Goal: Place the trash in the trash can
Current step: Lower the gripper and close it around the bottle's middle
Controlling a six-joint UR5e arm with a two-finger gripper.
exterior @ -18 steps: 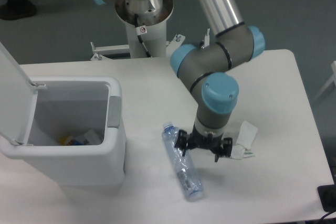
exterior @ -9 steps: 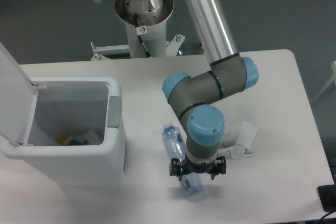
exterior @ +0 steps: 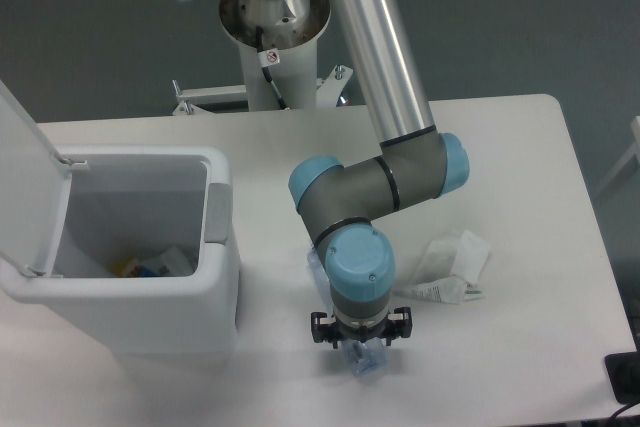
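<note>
1. Here, the arm bends down over the front of the white bench [exterior: 520, 147], its blue-capped wrist pointing straight down, with the claw [exterior: 360, 339] low over the surface.
2. The claw sits directly above the crushed clear bottle [exterior: 362, 358], and the wrist hides most of it; only a bluish end shows below the claw and a sliver of clear plastic at the upper left of the wrist.
3. The claw is spread, not pinching the bottle; the fingers are seen from above and are small and dark.
4. The crumpled white wrapper [exterior: 452, 265] lies on the bench to the right of the wrist, apart from both claw and bottle.
5. The trash can [exterior: 130, 322] stands at the left of the bench, near the bottle but not touching it.
6. Its flip lid [exterior: 22, 187] is tilted up and open at the left side, and a grey latch tab [exterior: 215, 215] shows on the right wall.
7. Inside the can, some small pieces with white, yellow and blue colouring lie at the bottom.
</note>
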